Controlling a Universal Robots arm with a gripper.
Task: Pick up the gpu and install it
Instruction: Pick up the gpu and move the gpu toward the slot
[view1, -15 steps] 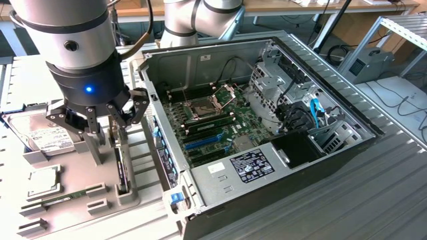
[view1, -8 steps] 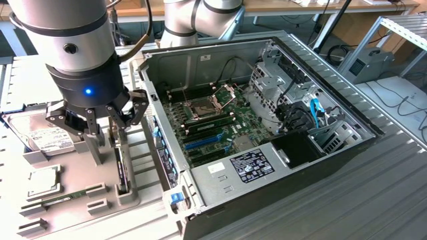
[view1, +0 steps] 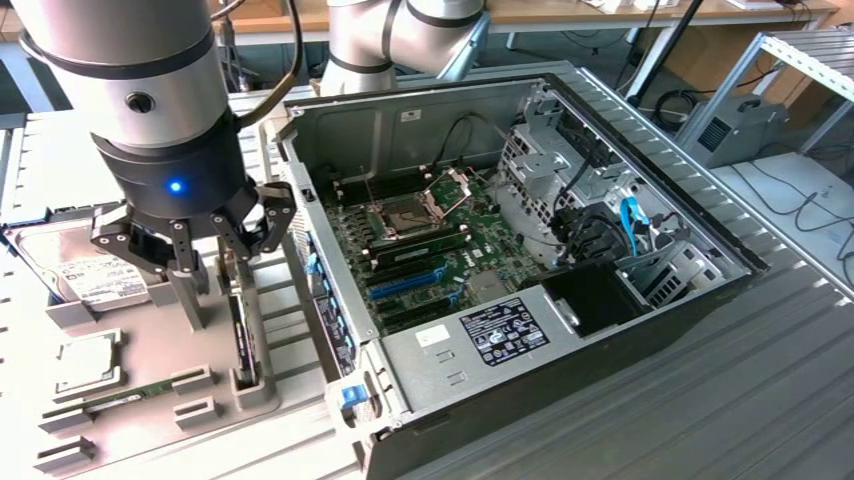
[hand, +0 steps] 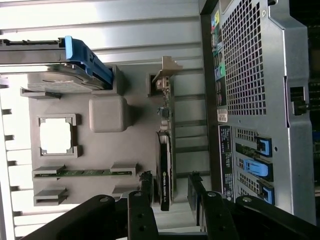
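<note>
The gpu (view1: 240, 325) stands on its long edge in a slot of a grey holder tray (view1: 147, 335) on the slatted worktop (view1: 694, 400), just beside the open computer case (view1: 534, 230) on the exterior view's left. The claw (view1: 214, 255) hangs directly above the card with its jaws part open and nothing in them. In the wrist view the two black fingers (hand: 146, 187) sit one on each side of the thin card (hand: 164, 172) with a gap on both sides, and the card's silver end bracket (hand: 165, 75) is at the end farthest from them. Whether the fingertips have reached the level of the card's top edge is hard to judge from either view. The same tray carries other parts near the card: a silver hard drive (view1: 87, 270) with a white label and a blue rail (hand: 85, 60), a square processor (view1: 83, 360) in its own frame, and a narrow green RAM stick (view1: 120, 398) lying in its holders. A grey block (hand: 107, 114) of the tray rises between the drive and the card. Inside the case the motherboard (view1: 427, 240) lies exposed, with blue slots (view1: 400, 285) toward the near side, and the case's side wall (view1: 320, 290) stands between the card and those slots.
</note>
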